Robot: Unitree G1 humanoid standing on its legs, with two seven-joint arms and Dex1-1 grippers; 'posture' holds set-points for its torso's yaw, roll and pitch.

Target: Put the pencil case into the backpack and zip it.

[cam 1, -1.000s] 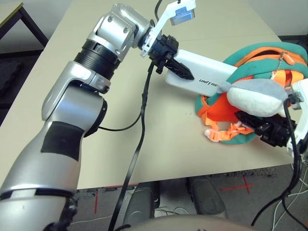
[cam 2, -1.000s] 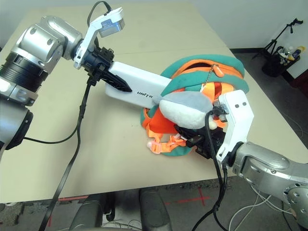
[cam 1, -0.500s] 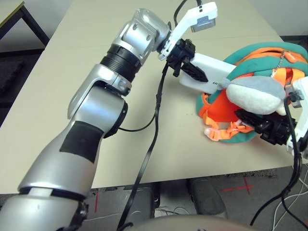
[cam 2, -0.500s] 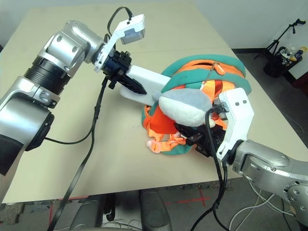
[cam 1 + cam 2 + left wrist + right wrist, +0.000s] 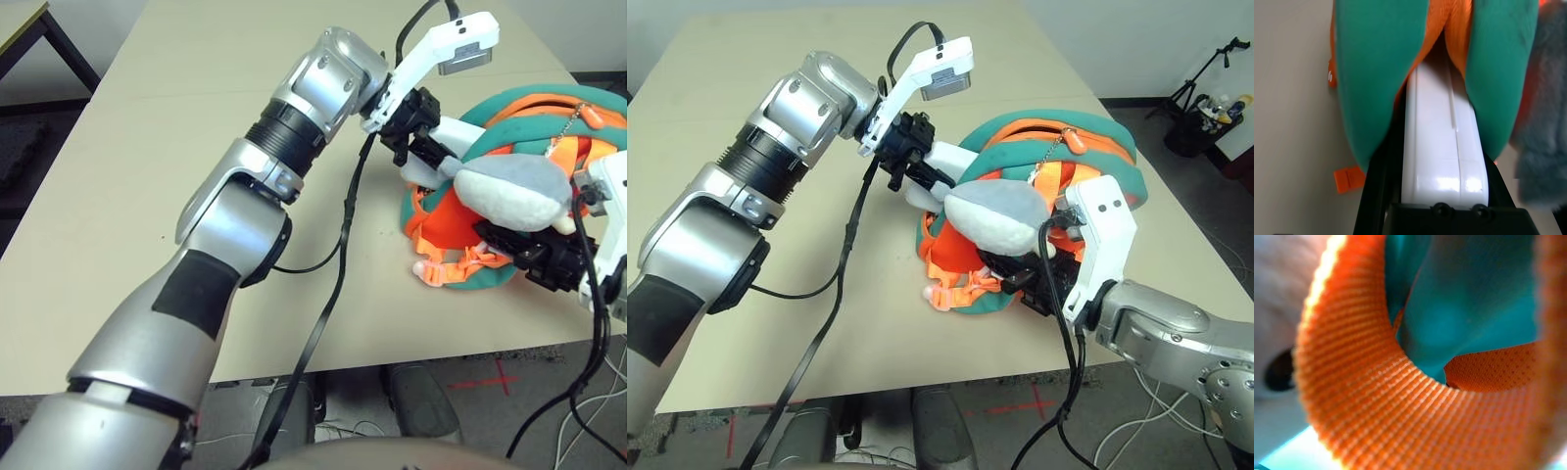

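My left fingers (image 5: pixel 921 174) are pinched on the near end of the pencil case (image 5: pixel 1442 147), one black finger along each long edge, and most of the case is already inside the backpack (image 5: pixel 1038 137), between its two teal lips. Just a short white stub shows outside the opening, toward the middle of the tabletop (image 5: pixel 745 323). The case is a hard, glossy shell with rounded corners and a seam down its narrow edge. I judge it light and stiff, so it should slide straight in without bending, but the smooth plastic could slip between my fingers if I push at an angle. The end I hold is the right place, since it lets the whole length go in first.

The backpack lies near the right edge of the tabletop. It is soft and floppy: padded teal trim, orange woven webbing straps (image 5: pixel 960 284) with plastic buckles spilling toward the near edge, and a plush grey-and-white figure (image 5: pixel 994 213) bulging over the front. I expect the mouth to sag shut without support, and the fabric to bunch when the zip is drawn. A small chain pull (image 5: pixel 1050 149) hangs by the opening.

My right fingers (image 5: pixel 1024 279) are pressed together low on the backpack's near side, among the straps; orange webbing loops right in front of them, though I cannot tell whether they grip it
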